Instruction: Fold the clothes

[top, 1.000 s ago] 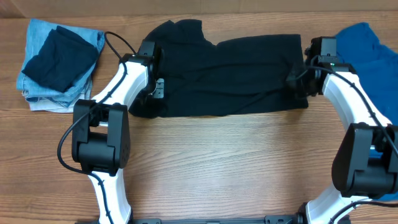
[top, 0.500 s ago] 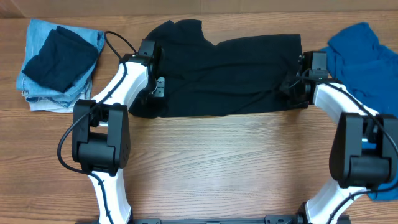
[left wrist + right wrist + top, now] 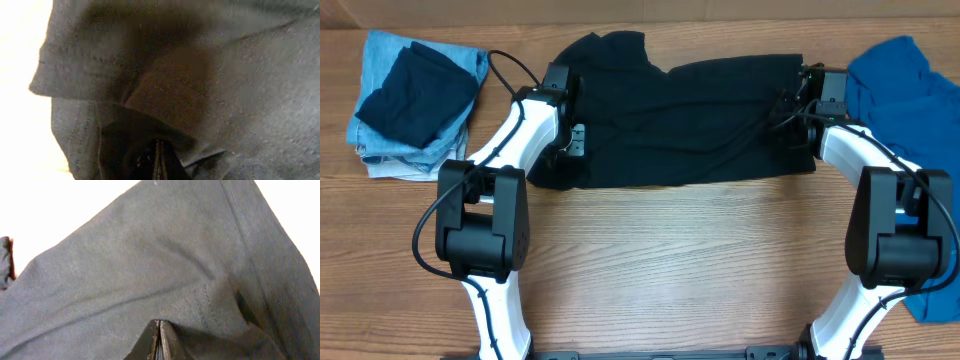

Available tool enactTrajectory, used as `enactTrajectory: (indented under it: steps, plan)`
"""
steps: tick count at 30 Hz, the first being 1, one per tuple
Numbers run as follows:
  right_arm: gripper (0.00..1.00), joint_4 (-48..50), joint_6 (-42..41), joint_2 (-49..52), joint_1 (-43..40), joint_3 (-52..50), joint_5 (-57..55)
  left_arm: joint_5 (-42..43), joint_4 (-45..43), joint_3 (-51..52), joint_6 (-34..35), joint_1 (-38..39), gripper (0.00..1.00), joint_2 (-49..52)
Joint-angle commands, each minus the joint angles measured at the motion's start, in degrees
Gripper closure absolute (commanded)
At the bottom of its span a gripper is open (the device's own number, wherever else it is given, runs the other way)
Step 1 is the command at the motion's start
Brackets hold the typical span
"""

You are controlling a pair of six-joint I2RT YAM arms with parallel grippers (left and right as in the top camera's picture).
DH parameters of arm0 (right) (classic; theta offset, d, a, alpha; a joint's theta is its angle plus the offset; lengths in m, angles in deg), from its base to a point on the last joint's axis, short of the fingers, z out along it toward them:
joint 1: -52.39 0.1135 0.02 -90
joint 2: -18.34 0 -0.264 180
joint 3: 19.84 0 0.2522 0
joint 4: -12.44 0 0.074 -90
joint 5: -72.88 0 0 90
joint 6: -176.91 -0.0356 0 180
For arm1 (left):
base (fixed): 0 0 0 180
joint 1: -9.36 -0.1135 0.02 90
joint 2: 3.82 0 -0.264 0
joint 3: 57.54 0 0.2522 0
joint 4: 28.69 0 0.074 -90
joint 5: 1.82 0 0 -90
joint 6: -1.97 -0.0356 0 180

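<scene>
Movement has been on my right side only. My right pincer (image 3: 792, 112) has slid from lower on the black shirt's (image 3: 690, 120) right edge to a spot nearer its upper right corner, and the arm behind it has swung in closer to the cloth. My left pincer (image 3: 572, 138) has not shifted from the shirt's left edge, a little left of the frame's centre.

The shirt lies spread across the upper middle of the wooden table (image 3: 670, 260), with one sleeve-like flap poking toward the top edge. Its outline has barely altered, apart from the right edge drawing in slightly.

In the right wrist view my fingers are pressed together at the bottom centre with cloth puckered at their tips, beside a stitched hem, but I judge they are not pinching that edge. In the left wrist view dark fabric drapes over my closed fingers, so that side is pinching the shirt.

At the upper left, a navy garment (image 3: 415, 90) rests on a light blue one (image 3: 380, 150), already folded. A bright blue garment (image 3: 900, 100) waits at the right edge, close beside my right wrist.

With the right end not held, I judge that the shirt is not yet ready for a fold, and none has begun. I should avoid catching the blue cloth when I lift.
</scene>
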Motion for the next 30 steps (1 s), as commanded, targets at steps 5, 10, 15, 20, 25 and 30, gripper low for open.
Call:
enactTrajectory:
  steps: [5,10,15,20,25,30]
  plan:
    - [0.85,-8.9,11.3,-3.5,0.2,6.9,5.2,0.2,6.1,-14.1,-0.9,-0.3,0.96,-0.2]
    - [0.91,-21.9,14.0,-5.0,0.3,7.3,1.0,0.6,9.8,-17.3,-0.6,-0.1,0.94,-0.2]
    - [0.96,-29.8,15.5,-4.4,1.2,5.8,0.9,7.2,9.6,-14.6,1.2,0.1,0.96,-0.1]
    - [0.96,-33.0,15.4,-3.8,1.2,4.4,-8.2,7.2,5.9,-8.4,1.5,0.1,0.96,-0.1]
    - [0.96,-28.0,15.4,-3.6,1.2,-1.1,-9.9,6.4,-1.7,-1.0,1.5,0.1,0.96,-0.1]
    - [0.96,-34.1,14.5,-3.6,1.2,-1.2,-16.3,2.1,-3.8,0.7,1.0,0.1,0.96,-0.1]
